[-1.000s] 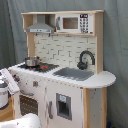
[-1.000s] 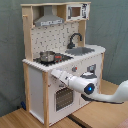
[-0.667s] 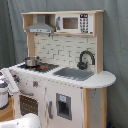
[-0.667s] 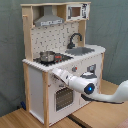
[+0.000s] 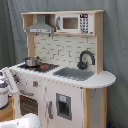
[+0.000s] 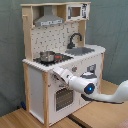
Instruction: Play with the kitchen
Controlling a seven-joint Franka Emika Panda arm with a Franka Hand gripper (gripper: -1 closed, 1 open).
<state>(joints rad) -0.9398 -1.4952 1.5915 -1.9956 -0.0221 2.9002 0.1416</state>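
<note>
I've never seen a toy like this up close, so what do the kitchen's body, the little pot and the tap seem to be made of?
The kitchen looks like painted white board with light bare-wood side panels and shelf edges; the pale, matt tan surfaces suggest wood. The pot on the stove looks like shiny metal, from its silvery glints, though it could be coated plastic. The faucet is matt black, plastic or painted metal; I cannot tell which.

We see a grey curtain hanging behind everything in both exterior views, and a wooden tabletop below the curtain in the second exterior view.
</note>
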